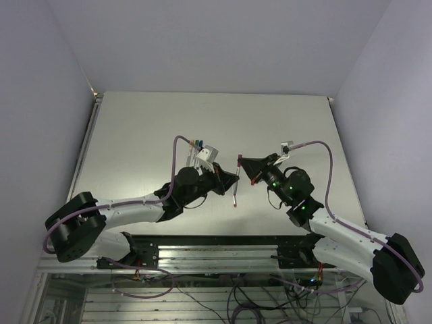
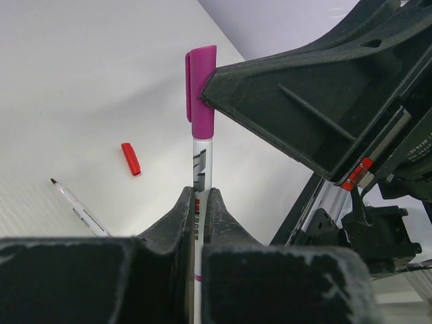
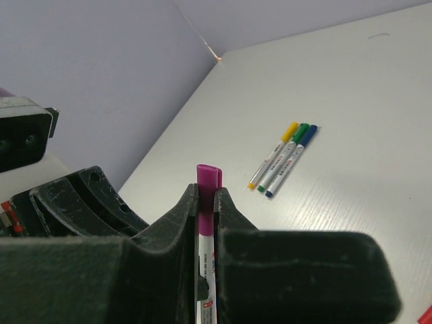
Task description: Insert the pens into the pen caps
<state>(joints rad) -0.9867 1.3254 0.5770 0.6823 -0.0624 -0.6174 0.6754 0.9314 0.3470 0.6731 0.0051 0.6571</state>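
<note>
**Three pens done, purple one in the air, red one waiting**

Farthest to the left of the purple pen (image 2: 202, 169), in the left wrist view, the red pen (image 2: 79, 208) lies flat on the table (image 2: 81, 61) with its dark tip bare. The red cap (image 2: 130, 158) lies between it and the purple pen and touches neither one. So the red pair is not done yet.

The purple pen is up in the air between the two arms. The purple cap (image 2: 201, 91) sits on its top end. It looks pushed on, but I cannot tell if it is all the way down.

To the right of the purple pen, in the right wrist view, the three capped pens (image 3: 282, 157) lie side by side on the table. They are yellow, green and blue, and they look finished. I think that makes three done, one nearly done and one to go.

Now the grippers. The left gripper (image 2: 199, 200) is squeezed tight on the white body of the purple pen, below the cap. The pen sticks out past its fingers. The right gripper (image 3: 206, 199) is squeezed tight on the purple cap, and the top of the cap pokes out. So each arm holds one end of the same pen, with only a short bit of pen showing between them
</note>
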